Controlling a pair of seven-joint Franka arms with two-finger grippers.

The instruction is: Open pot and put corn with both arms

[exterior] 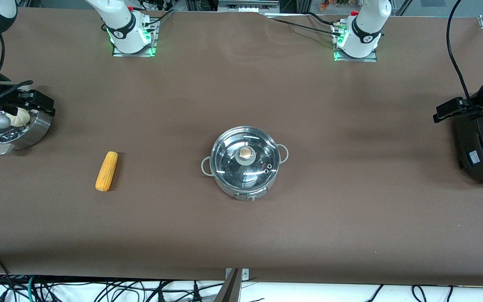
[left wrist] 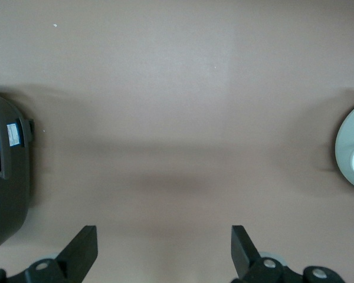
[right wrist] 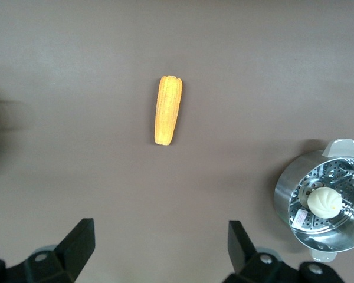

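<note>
The steel pot [exterior: 245,167] stands mid-table with its glass lid [exterior: 243,161] and tan knob [exterior: 246,153] on it. The yellow-orange corn [exterior: 106,170] lies on the table toward the right arm's end; it also shows in the right wrist view [right wrist: 168,110]. My right gripper [exterior: 36,102] hangs open and empty over the steamer basket; its open fingers show in the right wrist view [right wrist: 161,244]. My left gripper [exterior: 449,112] hangs open and empty over the edge of the black cooker; it also shows in the left wrist view [left wrist: 164,247]. Both are well away from the pot.
A steel steamer basket [exterior: 36,130] with a white bun [right wrist: 324,202] sits at the right arm's end. A large black cooker [exterior: 482,159] sits at the left arm's end, also in the left wrist view [left wrist: 6,177]. A pale round shape [left wrist: 351,147] is cut off there.
</note>
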